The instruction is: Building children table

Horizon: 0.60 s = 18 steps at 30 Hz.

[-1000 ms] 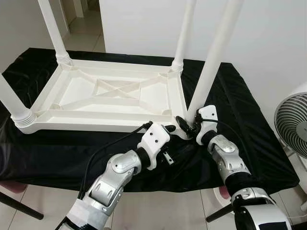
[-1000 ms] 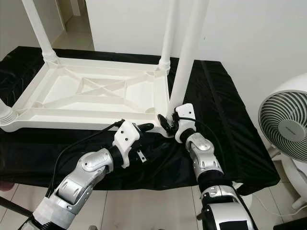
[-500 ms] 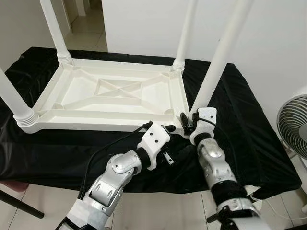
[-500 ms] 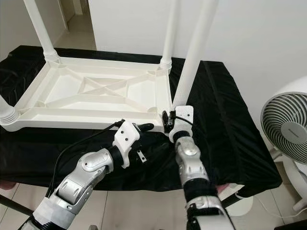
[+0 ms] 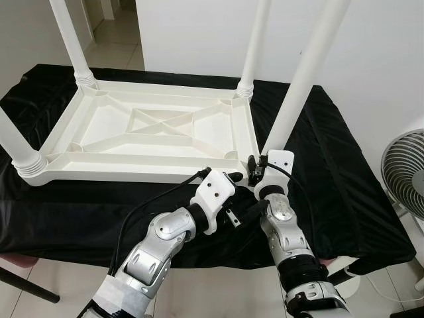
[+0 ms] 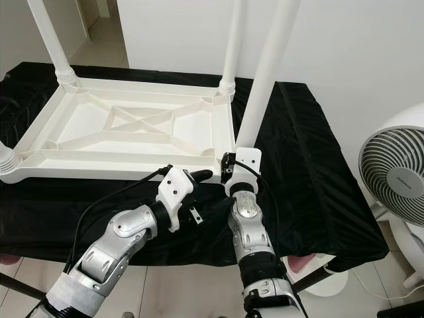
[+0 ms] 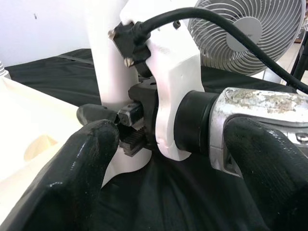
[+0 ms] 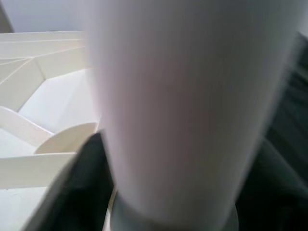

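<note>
Tabletop (image 5: 152, 136), white plastic, lies upside down on a black cloth (image 5: 344, 179) with its ribbed underside facing up, and 4 legs rise from its corners. The leg at work is the near right leg (image 5: 301, 83), which stands at the corner closest to the robot's right arm. The right gripper (image 5: 257, 173) has its 2 black fingers closed around the foot of that leg, just above the socket; the right wrist view shows the white tube pressed between the dark fingers (image 8: 89, 183). Compared with 1 s ago, the right forearm has swung inward from the robot's right to stand nearly straight under the leg's base, the wrist has rolled round, and the leg now tilts a little more toward the top right. I judge this to be a turning or seating stroke, with the leg being worked down into its corner socket rather than merely held. The left gripper (image 5: 228, 195) hovers just beside the same corner, its fingers (image 7: 89, 159) spread apart and holding nothing, unchanged over the last second. A white fan (image 5: 405, 169) stands well apart at the right.
</note>
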Motion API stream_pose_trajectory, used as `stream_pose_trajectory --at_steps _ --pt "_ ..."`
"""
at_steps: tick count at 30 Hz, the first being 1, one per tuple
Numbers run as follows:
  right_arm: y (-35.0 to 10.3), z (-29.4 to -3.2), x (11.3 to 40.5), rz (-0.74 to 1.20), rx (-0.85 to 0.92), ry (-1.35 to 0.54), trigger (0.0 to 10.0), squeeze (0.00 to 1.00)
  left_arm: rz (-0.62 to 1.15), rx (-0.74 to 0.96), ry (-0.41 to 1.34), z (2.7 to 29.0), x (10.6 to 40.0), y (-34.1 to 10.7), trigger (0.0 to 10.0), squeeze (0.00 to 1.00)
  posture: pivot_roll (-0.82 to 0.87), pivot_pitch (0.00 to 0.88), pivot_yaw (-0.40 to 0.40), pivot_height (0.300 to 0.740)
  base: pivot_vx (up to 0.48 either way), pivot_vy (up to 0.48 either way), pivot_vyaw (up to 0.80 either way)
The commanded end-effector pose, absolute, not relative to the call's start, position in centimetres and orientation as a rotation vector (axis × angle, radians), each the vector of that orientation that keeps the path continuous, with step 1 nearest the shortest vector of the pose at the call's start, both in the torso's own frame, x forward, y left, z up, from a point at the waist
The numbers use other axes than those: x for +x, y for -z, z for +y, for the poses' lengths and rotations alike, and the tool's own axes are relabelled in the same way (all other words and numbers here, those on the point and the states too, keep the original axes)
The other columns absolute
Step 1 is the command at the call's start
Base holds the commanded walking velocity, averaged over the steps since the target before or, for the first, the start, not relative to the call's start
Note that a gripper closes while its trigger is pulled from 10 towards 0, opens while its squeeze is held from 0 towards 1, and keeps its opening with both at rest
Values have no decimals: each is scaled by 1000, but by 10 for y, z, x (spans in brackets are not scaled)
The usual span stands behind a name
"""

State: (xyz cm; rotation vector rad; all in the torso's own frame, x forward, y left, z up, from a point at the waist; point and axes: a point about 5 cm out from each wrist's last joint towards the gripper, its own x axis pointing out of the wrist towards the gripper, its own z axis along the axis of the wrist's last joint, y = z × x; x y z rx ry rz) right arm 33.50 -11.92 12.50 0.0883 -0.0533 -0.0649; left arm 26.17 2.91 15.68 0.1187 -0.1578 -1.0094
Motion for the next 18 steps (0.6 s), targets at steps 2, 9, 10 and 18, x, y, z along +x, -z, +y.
stream_pose_trajectory --at_steps 2,9,10,18 --pt "-119 -122 333 -25 105 75 10000 1000 -139 127 1036 27 261 -154 10000 0 84 49 -51 740 0 0 0" --pt "-130 -134 337 -73 102 -29 10000 1000 -136 128 1031 29 260 -153 10000 0 84 51 -51 740 0 0 0" --pt "-132 -137 338 -78 81 -47 10000 1000 -136 128 1031 29 260 -153 10000 0 84 51 -51 740 0 0 0" --pt "-139 -153 341 -61 -29 -341 10000 0 -134 130 1035 30 259 -153 10000 0 81 50 -45 740 0 0 0"
